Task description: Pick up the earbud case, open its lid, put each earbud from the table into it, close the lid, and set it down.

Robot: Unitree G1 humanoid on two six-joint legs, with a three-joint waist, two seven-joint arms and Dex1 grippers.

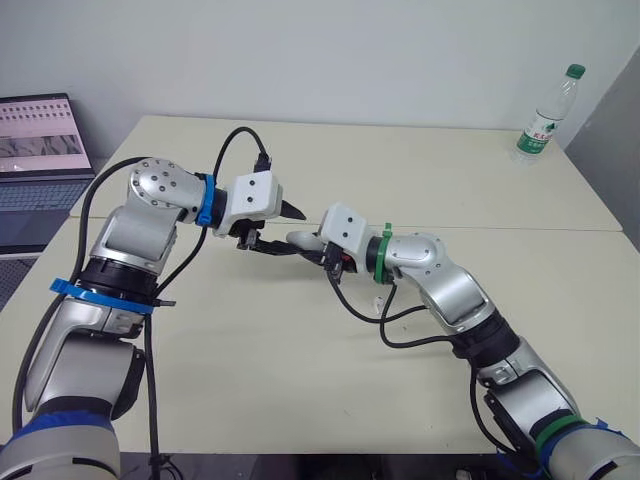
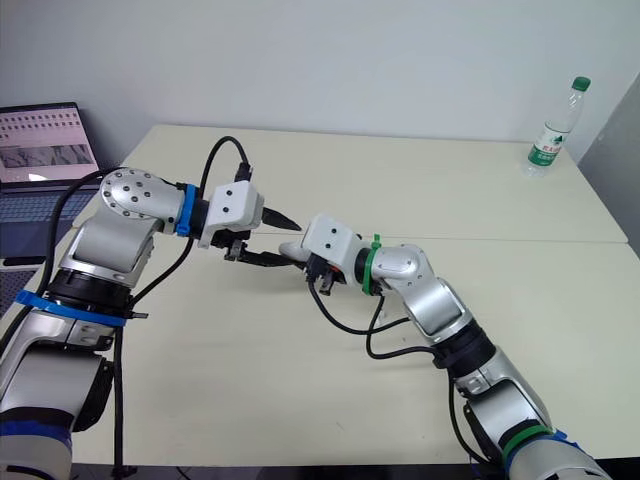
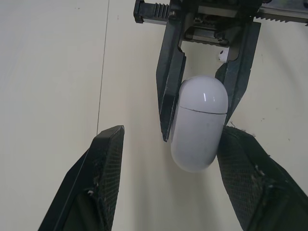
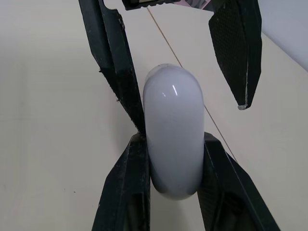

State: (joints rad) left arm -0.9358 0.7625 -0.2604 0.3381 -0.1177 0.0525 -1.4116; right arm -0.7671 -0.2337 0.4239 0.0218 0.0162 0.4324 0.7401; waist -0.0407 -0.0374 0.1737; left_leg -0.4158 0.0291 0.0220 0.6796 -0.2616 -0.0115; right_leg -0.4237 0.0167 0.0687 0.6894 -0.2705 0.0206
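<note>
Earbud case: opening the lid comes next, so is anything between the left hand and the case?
Nothing visible does. The right hand is shut on the earbud case, and the open left hand has one finger on either side of the case, with no other object in the gap.

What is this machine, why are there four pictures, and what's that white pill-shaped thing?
It is a humanoid robot; each arm ends in a black two-fingered claw. The two wide pictures come from cameras in its head; the two close-ups come from a camera on each wrist. The right claw is shut on a white earbud case, lid closed, held over a cream table. The left claw is open, straddling the case. A water bottle stands at the far right corner; a laptop sits at the left.
</note>
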